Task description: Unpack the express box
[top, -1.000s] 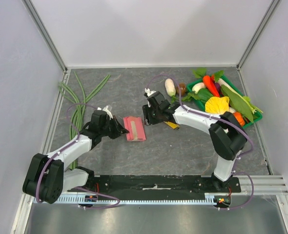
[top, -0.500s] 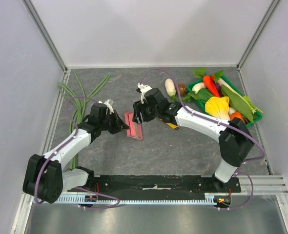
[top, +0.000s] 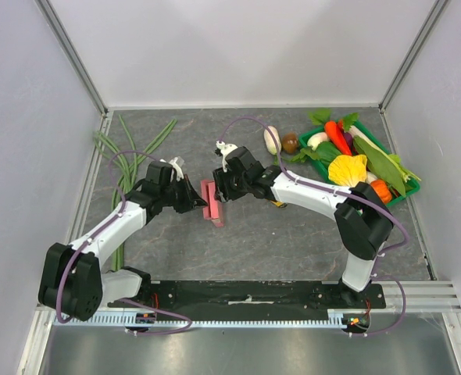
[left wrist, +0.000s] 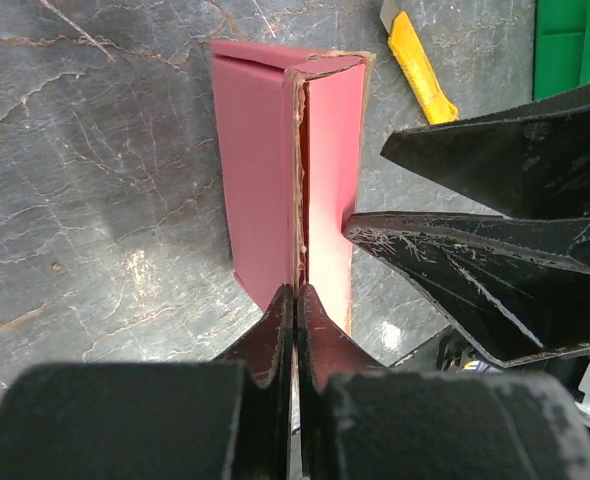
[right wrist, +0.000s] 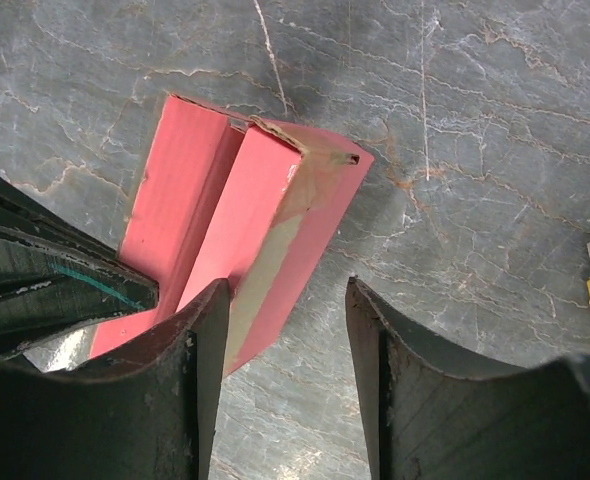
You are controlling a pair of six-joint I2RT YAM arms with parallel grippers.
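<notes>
Express box (top: pixel 212 202): standing on edge at the middle of the table (top: pixel 293 234), between the two grippers.
Left gripper (top: pixel 201 201): meeting the box from its left.
Right gripper (top: pixel 221 190): hanging just behind-right of it.
Knife (left wrist: pixel 422 72): lying right of the box.
Tray (top: pixel 406 192): sitting far right.

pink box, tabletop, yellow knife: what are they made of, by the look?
express box: matte pink-red cardboard, likely; ragged fibrous edges.
tabletop: grey, marble-veined, slight sheen; stone or printed laminate, can't tell.
knife: smooth yellow body, probably plastic.
</notes>
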